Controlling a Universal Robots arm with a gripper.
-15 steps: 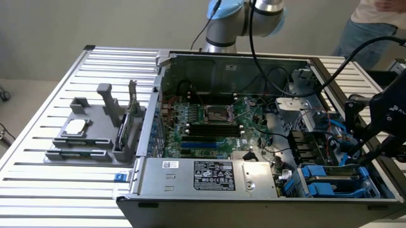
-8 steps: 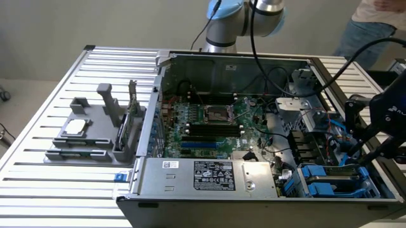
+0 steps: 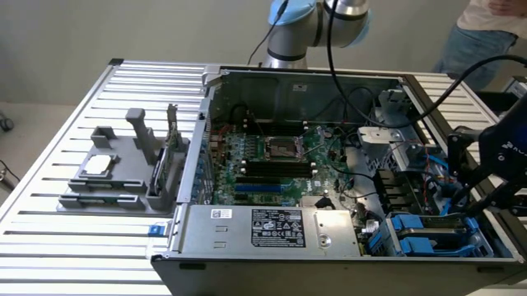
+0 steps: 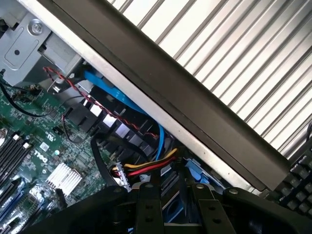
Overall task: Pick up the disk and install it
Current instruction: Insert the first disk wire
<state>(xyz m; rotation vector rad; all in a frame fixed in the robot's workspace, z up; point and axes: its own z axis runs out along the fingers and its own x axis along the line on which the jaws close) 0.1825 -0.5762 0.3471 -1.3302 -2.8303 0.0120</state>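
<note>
The disk (image 3: 428, 237), with its blue plastic carrier, lies low in the drive bay at the near corner of the open computer case, on the exterior view's right. My black gripper (image 3: 463, 209) reaches down into that bay from the right. In the wrist view the gripper (image 4: 178, 214) points into the bay, and the carrier's blue plastic (image 4: 195, 171) shows between its two dark fingers (image 4: 148, 204). The fingers stand close on either side of the disk and appear shut on it. Most of the disk is hidden by the gripper and cables.
The case wall (image 4: 195, 112) runs right beside the bay. Red and yellow power wires (image 4: 146, 168) and a blue cable (image 4: 122, 100) crowd it. The labelled grey box (image 3: 272, 228), motherboard (image 3: 272, 160), grey fixture (image 3: 115, 176) and a standing person (image 3: 485, 31) are around.
</note>
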